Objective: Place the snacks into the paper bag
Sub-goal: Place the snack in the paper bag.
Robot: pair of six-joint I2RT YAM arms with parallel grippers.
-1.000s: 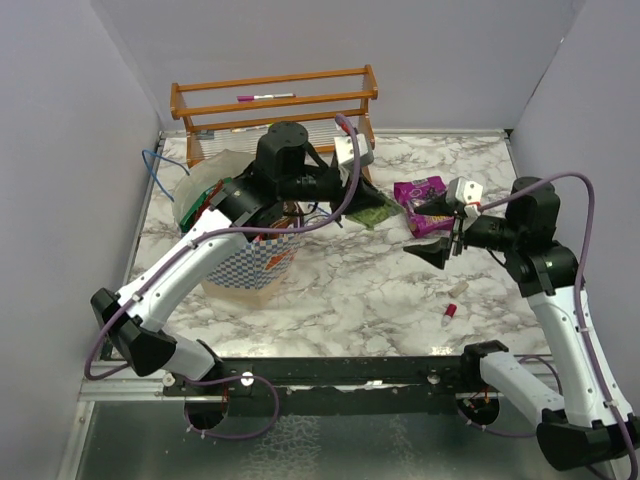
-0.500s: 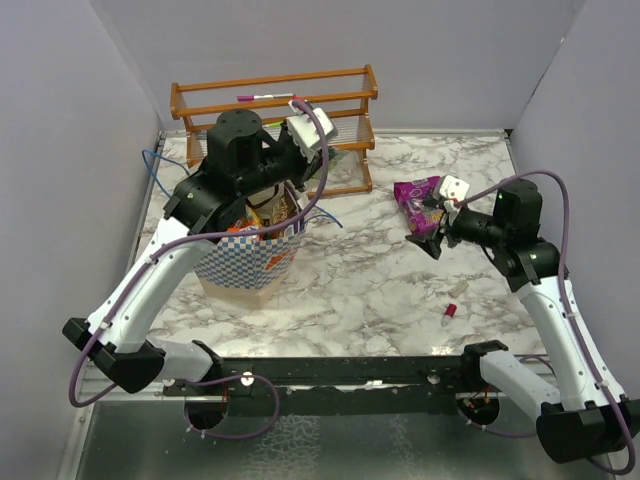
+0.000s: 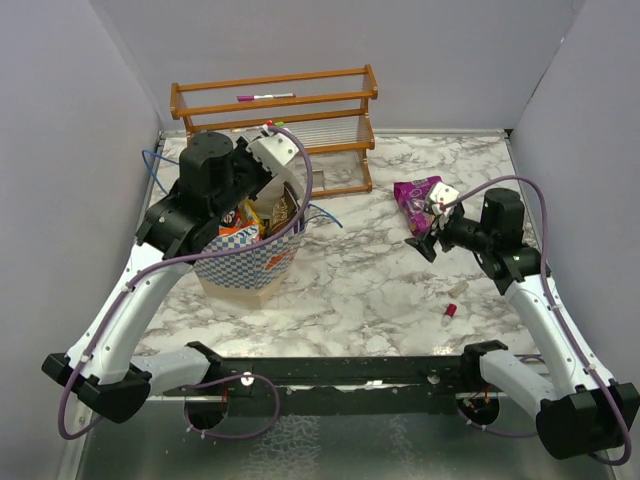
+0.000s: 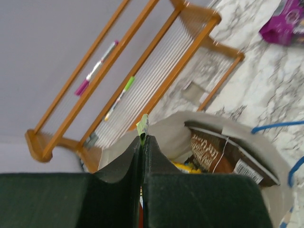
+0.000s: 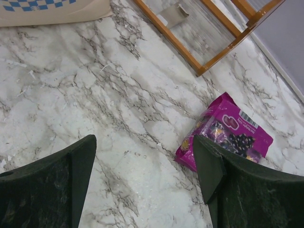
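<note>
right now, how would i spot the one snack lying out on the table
Start at the wooden rack at the back of the marble table. Just right of its right end, a packet lies flat. It is glossy magenta, far bigger than the tiny red cap nearby.

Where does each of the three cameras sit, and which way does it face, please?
Top view: fixed above and behind the robot, looking down on the table; the left arm and right arm show, bases at the bottom.
Left wrist: above the paper bag, facing the rack; the left claw shows, shut on a light-green packet.
Right wrist: low over the table, facing the pink packet; the open right claw shows.
Both wrist views share the rack and the pink packet.
</note>
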